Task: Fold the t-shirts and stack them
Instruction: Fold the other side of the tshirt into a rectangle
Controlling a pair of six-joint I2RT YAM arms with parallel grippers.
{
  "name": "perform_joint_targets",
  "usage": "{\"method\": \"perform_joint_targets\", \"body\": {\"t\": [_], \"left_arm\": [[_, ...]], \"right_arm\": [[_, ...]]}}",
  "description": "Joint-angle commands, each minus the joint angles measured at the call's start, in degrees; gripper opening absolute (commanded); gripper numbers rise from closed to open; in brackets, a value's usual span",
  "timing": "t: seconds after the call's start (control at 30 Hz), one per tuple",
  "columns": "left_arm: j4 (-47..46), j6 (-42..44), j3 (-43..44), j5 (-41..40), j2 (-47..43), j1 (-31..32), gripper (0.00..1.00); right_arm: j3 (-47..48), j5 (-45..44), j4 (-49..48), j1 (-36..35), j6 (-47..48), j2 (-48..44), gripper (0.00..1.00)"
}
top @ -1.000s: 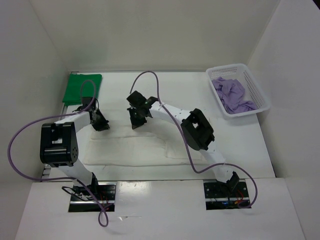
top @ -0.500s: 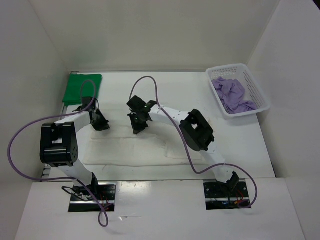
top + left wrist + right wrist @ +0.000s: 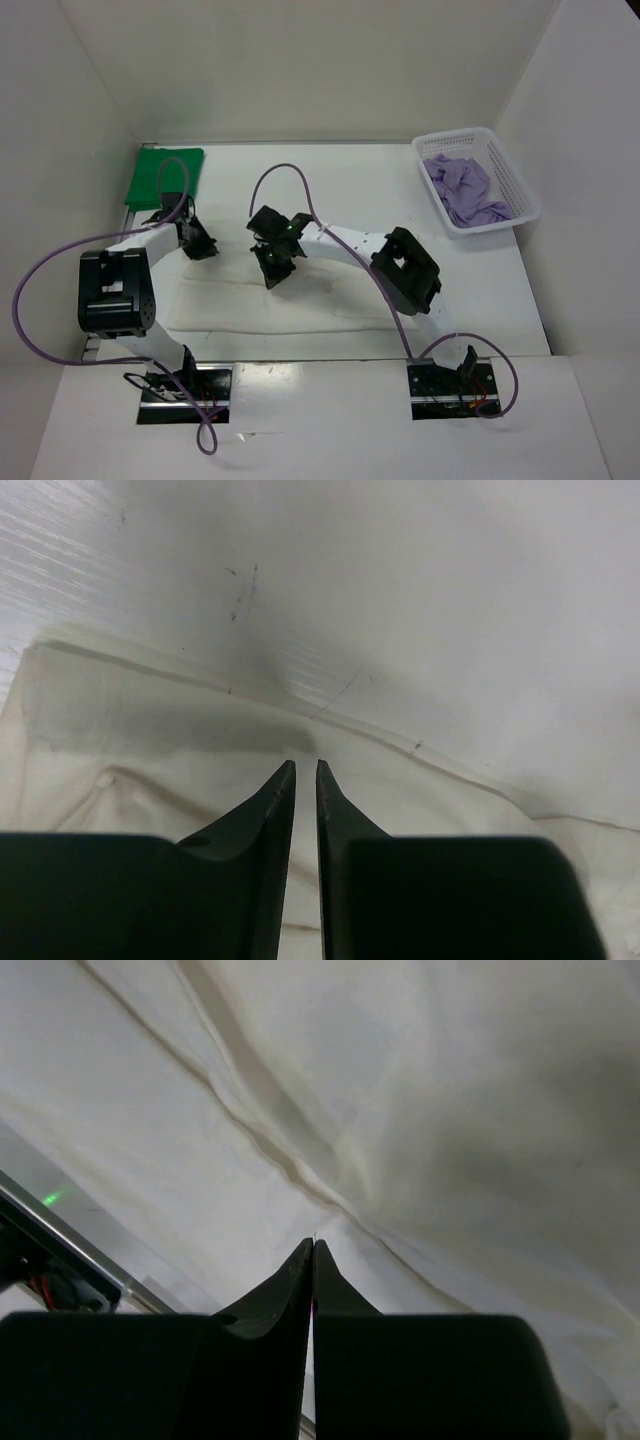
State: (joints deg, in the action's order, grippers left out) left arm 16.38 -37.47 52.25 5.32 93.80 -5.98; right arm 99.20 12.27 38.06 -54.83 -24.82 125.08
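Looking down from the top external camera first: the white t-shirt (image 3: 250, 308) is spread flat on the table (image 3: 350, 190) between the two arms. It's a wide pale band with its long axis running left to right, parallel to the near edge, and I can't tell collar from hem from up here. The green t-shirt (image 3: 165, 178) sits folded in the far left corner, and the lavender t-shirt (image 3: 462, 188) is bunched up in the white mesh basket (image 3: 490, 224) at far right, so both are well apart from the action. The left gripper (image 3: 200, 245) hangs at the shirt's far left corner, and the right gripper (image 3: 273, 270) is over the middle of the shirt, well in from the far edge. In the left wrist view, the cream cloth (image 3: 150, 730) lies under the fingers with its hemmed edge running diagonally across bare table. The jaws are nearly together with a thin slit between them, and honestly I can't tell if any cloth is pinched. In the right wrist view, the jaws are pressed together at the tip over a long crease in the shirt (image 3: 450, 1110), with nothing visibly between them. As for handling, I'd guess it's light, floppy and thin. It'll sag and wrinkle if lifted from one point, so pinching an edge or corner with both grippers along that long side looks like the way to go.
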Motion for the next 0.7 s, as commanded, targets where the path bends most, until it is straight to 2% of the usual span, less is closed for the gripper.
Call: {"method": "perform_joint_targets", "body": {"t": [0.0, 0.17, 0.3, 0.4, 0.67], "left_arm": [[0.31, 0.74, 0.58, 0.83, -5.02, -0.35, 0.21], [0.93, -0.49, -2.5, 1.36, -11.0, -0.35, 0.21], [2.08, -0.5, -3.82, 1.36, -12.41, -0.35, 0.22], [2.6, -0.5, -3.82, 1.36, -13.03, -0.35, 0.22], [2.6, -1.02, -3.29, 1.36, -11.36, -0.35, 0.23]], "right_arm": [[5.99, -2.25, -1.23, 0.25, -1.1, 0.69, 0.04], [14.16, -2.78, -1.77, 0.25, -2.33, 8.42, 0.04], [18.47, 0.73, -1.24, 0.25, -3.65, 13.61, 0.04], [19.1, 1.97, -1.24, -0.98, -3.14, 14.14, 0.04], [16.73, 15.93, -4.58, -2.12, -0.76, 10.63, 0.04]]}}
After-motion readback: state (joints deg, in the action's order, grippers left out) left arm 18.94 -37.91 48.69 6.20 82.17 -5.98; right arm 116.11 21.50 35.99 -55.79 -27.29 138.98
